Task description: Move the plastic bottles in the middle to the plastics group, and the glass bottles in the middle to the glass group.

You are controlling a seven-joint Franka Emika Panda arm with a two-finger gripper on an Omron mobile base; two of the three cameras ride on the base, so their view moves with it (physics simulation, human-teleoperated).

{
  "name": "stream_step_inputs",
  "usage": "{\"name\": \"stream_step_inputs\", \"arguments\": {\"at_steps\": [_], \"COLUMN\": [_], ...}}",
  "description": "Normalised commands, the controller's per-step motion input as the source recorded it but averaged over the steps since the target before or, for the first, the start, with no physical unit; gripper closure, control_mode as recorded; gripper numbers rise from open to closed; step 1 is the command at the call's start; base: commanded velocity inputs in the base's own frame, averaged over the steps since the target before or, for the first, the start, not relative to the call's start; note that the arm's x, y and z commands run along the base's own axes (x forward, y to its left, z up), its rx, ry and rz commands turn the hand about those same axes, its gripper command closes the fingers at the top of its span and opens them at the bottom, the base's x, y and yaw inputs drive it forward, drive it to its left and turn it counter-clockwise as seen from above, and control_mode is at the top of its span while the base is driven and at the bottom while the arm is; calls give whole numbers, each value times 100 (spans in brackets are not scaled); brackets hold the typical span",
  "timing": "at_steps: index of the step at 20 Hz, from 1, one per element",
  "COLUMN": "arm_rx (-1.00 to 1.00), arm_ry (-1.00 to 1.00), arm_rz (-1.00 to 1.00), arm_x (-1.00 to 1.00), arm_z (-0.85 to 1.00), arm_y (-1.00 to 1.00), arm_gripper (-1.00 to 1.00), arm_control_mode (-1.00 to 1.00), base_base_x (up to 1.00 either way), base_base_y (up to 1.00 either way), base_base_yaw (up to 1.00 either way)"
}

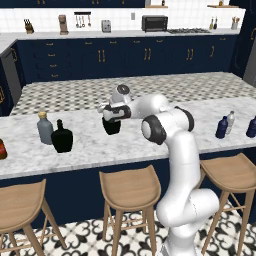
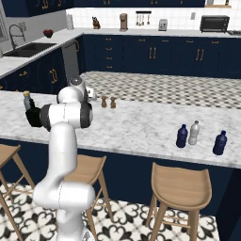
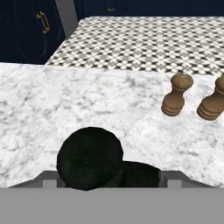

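The hand [image 1: 112, 116] sits over a black bottle [image 1: 111, 125] on the marble bench [image 1: 90, 150], near the middle of the left base view. The hand covers the bottle's neck there, and only the dark belly shows below it, resting on the bench. In the hand view the bottle's round top [image 3: 89, 158] lies right at the bottom, between the fingers, but the finger tips are hidden, so I cannot tell whether the hand is clamped on it or just around it.

A second black bottle [image 1: 62, 137] stands to the left, just beside the tall grey bottle [image 1: 44, 128] with the tan cap. A reddish-brown bottle [image 1: 2, 149] shows at the left edge of that view.

Well apart, on the right end of the bench, a navy bottle [image 1: 221, 127] stands just beside the silver-grey bottle [image 1: 230, 122], and another dark blue bottle [image 1: 251, 126] stands a little further right. From the right base view the same three appear as navy [image 2: 181, 136], silver-grey [image 2: 193, 132] and dark blue [image 2: 219, 143].

Two brown shakers [image 3: 176, 94] stand side by side on the bench beyond the hand, near its far edge.
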Motion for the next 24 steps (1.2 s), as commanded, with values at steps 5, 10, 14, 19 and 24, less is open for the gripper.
{"name": "stream_step_inputs", "arguments": {"at_steps": [5, 10, 14, 19, 24], "arm_rx": [0, 5, 18, 14, 0], "arm_ry": [-5, -3, 0, 0, -19], "arm_rz": [6, 28, 31, 19, 6], "arm_x": [3, -33, -60, -27, 0], "arm_z": [-9, 8, 16, 17, 0], "arm_y": [2, 12, 31, 39, 33], "arm_gripper": [100, 100, 100, 100, 100], "arm_control_mode": [-100, -100, -100, -100, -100], "base_base_x": [0, 0, 0, 0, 0], "base_base_y": [0, 0, 0, 0, 0], "base_base_yaw": [0, 0, 0, 0, 0]}}
